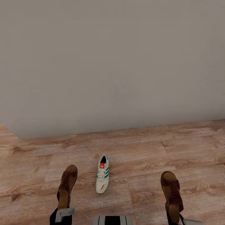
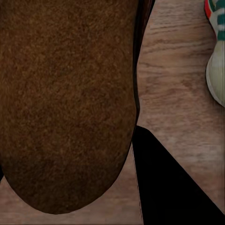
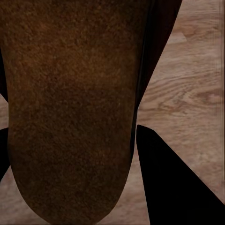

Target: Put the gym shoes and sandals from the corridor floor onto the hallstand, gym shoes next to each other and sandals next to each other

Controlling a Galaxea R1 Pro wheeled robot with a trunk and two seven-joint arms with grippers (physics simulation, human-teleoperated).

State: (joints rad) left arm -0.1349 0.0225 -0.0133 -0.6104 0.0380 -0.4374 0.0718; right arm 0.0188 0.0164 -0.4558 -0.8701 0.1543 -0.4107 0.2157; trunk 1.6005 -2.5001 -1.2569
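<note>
One brown sandal [image 1: 66,185] sticks forward from my left gripper [image 1: 63,211], which is shut on its heel end. Its tan footbed [image 2: 65,103] looms close in the left wrist view, beside a black finger [image 2: 171,185]. The other sandal [image 1: 172,190] is held the same way by my right gripper [image 1: 177,218]; its footbed [image 3: 70,108] is very near the right wrist camera. A cream gym shoe [image 1: 102,177] with green stripes lies on the wood floor [image 1: 140,150] between the two sandals, and its edge [image 2: 216,61] shows in the left wrist view. The second gym shoe and the hallstand are out of view.
A plain grey wall [image 1: 112,62] stands straight ahead, and its foot meets the floor a short way beyond the shoe. The wall's corner is at the far left [image 1: 18,136]. Plank floor stretches left and right of the shoe.
</note>
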